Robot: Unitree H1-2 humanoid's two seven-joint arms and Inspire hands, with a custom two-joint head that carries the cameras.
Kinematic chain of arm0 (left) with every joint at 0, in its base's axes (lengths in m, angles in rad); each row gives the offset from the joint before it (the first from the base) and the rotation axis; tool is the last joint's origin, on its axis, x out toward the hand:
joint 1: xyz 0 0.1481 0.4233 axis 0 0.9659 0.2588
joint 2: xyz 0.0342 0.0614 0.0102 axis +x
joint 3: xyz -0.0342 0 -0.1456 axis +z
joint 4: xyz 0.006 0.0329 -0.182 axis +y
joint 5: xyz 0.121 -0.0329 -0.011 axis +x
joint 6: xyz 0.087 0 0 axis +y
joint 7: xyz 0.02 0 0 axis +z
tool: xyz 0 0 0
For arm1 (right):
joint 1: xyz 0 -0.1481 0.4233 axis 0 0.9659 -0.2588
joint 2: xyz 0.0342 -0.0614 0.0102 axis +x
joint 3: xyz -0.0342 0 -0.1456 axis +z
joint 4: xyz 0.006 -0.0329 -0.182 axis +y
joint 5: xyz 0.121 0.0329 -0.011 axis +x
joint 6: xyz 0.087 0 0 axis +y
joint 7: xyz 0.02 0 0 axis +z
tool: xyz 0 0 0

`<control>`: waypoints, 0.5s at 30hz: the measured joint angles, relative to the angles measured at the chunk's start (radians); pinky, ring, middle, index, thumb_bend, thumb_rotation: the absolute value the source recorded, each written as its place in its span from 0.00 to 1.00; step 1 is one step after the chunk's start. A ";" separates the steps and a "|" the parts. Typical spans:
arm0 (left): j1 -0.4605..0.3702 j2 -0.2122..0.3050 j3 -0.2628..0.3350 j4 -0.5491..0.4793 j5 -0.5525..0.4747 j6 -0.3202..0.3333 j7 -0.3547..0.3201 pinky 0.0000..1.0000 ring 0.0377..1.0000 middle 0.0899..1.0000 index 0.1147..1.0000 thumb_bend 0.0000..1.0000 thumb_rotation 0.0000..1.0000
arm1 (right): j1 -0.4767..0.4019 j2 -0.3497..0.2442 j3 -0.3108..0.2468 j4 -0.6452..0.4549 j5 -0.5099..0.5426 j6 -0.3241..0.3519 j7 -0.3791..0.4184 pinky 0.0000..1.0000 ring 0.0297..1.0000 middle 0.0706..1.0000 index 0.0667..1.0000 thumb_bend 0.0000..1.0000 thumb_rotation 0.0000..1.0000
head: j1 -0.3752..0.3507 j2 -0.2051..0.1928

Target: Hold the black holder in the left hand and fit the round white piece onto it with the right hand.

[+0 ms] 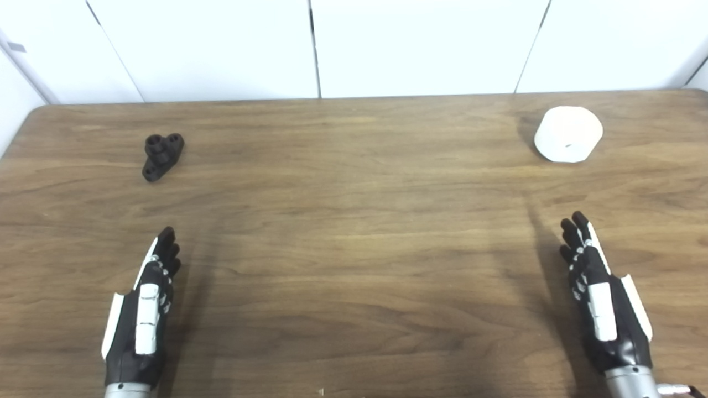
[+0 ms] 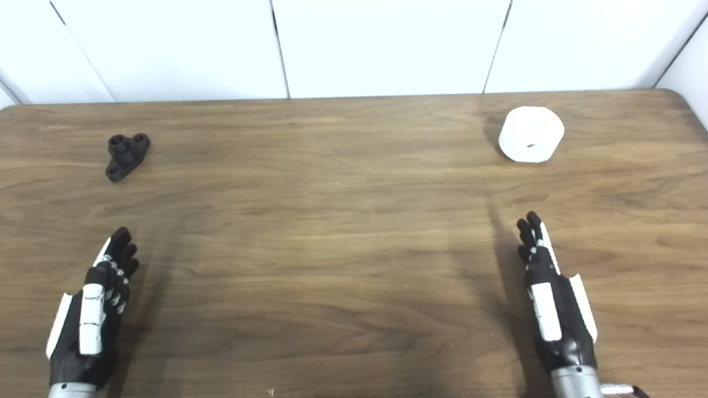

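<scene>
Where the table (image 1: 354, 249) meets the near edge, both hands are seen edge-on, fingers stretched forward and held together, nothing grasped. The left hand (image 1: 142, 315) is set at the near left, the right hand (image 1: 603, 298) at the near right, well apart. Farther back on the left, the holder (image 1: 161, 156) is laid on the wood, well beyond the left hand. At the far right, near the back edge, the white piece (image 1: 568, 134) is rested, a small hole shown in its face. White wall panels (image 1: 420, 44) are seen behind.
</scene>
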 measured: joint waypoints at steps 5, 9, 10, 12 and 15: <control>-0.002 0.001 0.000 0.006 -0.001 -0.004 0.000 1.00 1.00 1.00 0.97 0.60 1.00 | 0.000 0.000 0.001 0.001 -0.003 -0.002 -0.002 1.00 1.00 0.97 1.00 0.69 1.00 | 0.000 -0.002; -0.002 0.002 0.000 0.006 -0.002 -0.004 0.000 1.00 1.00 1.00 0.97 0.61 1.00 | 0.000 0.000 0.002 0.002 -0.003 -0.003 -0.003 1.00 0.99 0.97 1.00 0.68 1.00 | 0.000 -0.002; -0.002 0.002 0.000 0.006 -0.002 -0.004 0.000 1.00 1.00 1.00 0.97 0.61 1.00 | 0.000 0.000 0.002 0.002 -0.003 -0.003 -0.003 1.00 0.99 0.97 1.00 0.68 1.00 | 0.000 -0.002; -0.002 0.002 0.000 0.008 -0.002 -0.006 0.000 1.00 1.00 1.00 0.98 0.61 1.00 | 0.000 0.000 0.002 0.002 -0.002 -0.003 -0.003 1.00 1.00 0.97 1.00 0.70 1.00 | 0.000 -0.005; -0.002 0.002 0.000 0.016 -0.003 -0.017 0.000 1.00 1.00 1.00 0.98 0.61 1.00 | 0.000 0.000 0.002 0.002 -0.001 -0.003 -0.003 1.00 1.00 0.98 1.00 0.69 1.00 | 0.000 -0.005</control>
